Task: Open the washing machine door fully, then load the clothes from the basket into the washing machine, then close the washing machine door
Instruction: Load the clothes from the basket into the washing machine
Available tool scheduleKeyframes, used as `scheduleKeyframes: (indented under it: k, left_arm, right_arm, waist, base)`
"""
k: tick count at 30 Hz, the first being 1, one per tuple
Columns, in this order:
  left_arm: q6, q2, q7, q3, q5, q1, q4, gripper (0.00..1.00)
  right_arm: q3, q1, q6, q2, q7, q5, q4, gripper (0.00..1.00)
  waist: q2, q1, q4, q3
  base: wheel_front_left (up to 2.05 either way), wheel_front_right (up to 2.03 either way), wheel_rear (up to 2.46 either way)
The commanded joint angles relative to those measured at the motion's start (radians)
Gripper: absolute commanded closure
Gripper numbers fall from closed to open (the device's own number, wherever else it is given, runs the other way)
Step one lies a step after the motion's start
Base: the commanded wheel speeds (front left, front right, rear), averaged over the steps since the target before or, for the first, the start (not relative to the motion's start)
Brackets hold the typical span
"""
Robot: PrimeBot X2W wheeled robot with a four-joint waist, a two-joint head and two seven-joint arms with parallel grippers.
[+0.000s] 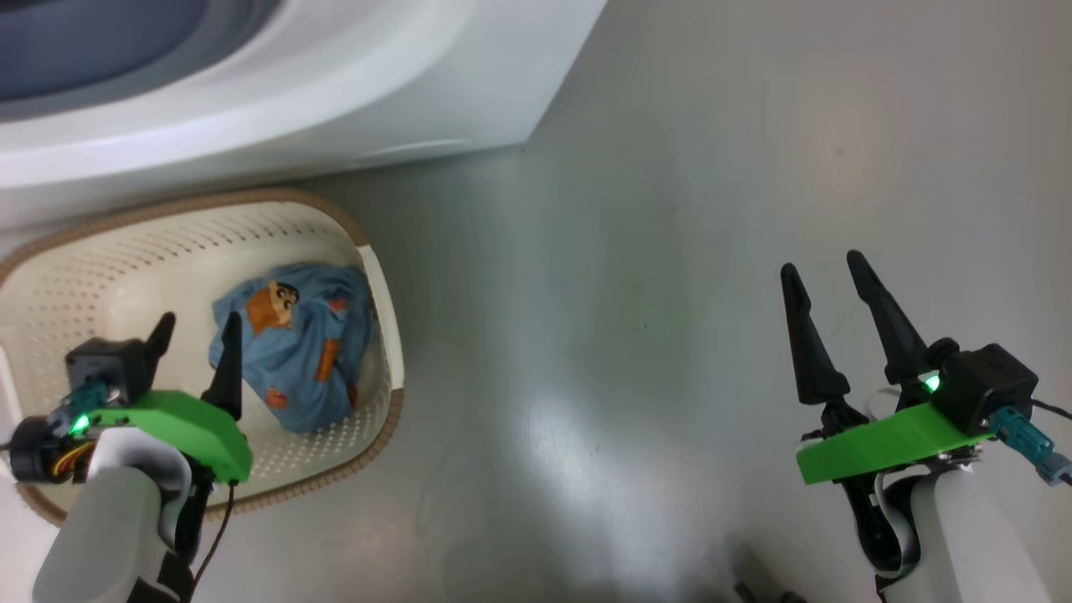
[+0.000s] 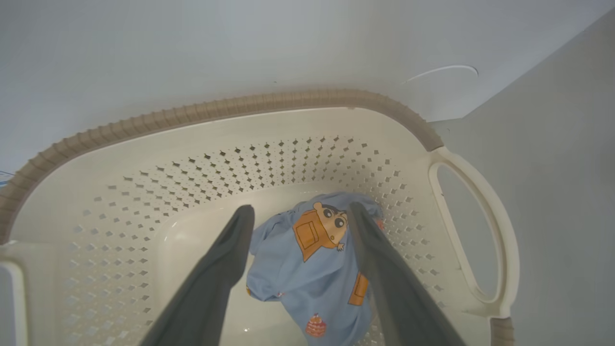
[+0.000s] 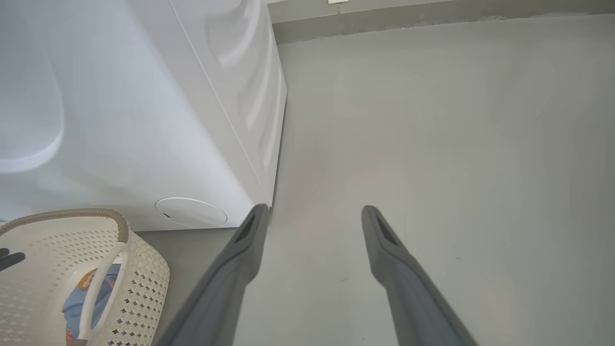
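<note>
Head view, progress: one bundle of the clothes is lying in the basket, so loading is looking unfinished, with closing the door coming after it. Whether the door is standing fully open I cannot tell. A blue-grey curve is showing at the top of the washing machine.
Head view, left hand: the left hand is hovering over the basket, fingers spread wide and holding nothing. The clothes are lying under and ahead of its fingertips, mostly toward the view's right.
Head view, right hand: the right hand is hanging over the floor, well apart from the basket, fingers parted and empty.
Left wrist view, clothes: the clothes are resting on the basket's bottom, framed between the two spread fingers of the left hand. Nothing is being gripped yet.
Left wrist view, basket: the basket is standing close against the washing machine's white front, its handle at the view's right.
Right wrist view, right hand: the right hand is pointing along the floor past the machine's corner, fingers wide.
Right wrist view, basket: the basket is sitting at lower left, near the round hatch.
</note>
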Motion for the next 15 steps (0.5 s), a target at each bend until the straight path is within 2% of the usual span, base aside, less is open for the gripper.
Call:
scheduleKeyframes:
  k: [1,15]
  left_arm:
    - [-0.002,0.051,-0.006,-0.023,-0.034,-0.013,0.026,0.00]
    - [-0.003,0.153,0.017,-0.304,-0.206,-0.141,0.141,0.00]
  right_arm:
    - [0.019,0.003,0.002,0.003,-0.005,-0.012,-0.026,0.00]
    - [0.021,-0.010,0.002,0.012,-0.005,-0.007,-0.040,0.00]
  waist:
    - [0.0000,0.0000,-0.018,0.058]
    - [0.0000,0.0000,-0.028,0.151]
  base:
    - [0.00,0.00,0.00]
    - [0.00,0.00,0.00]
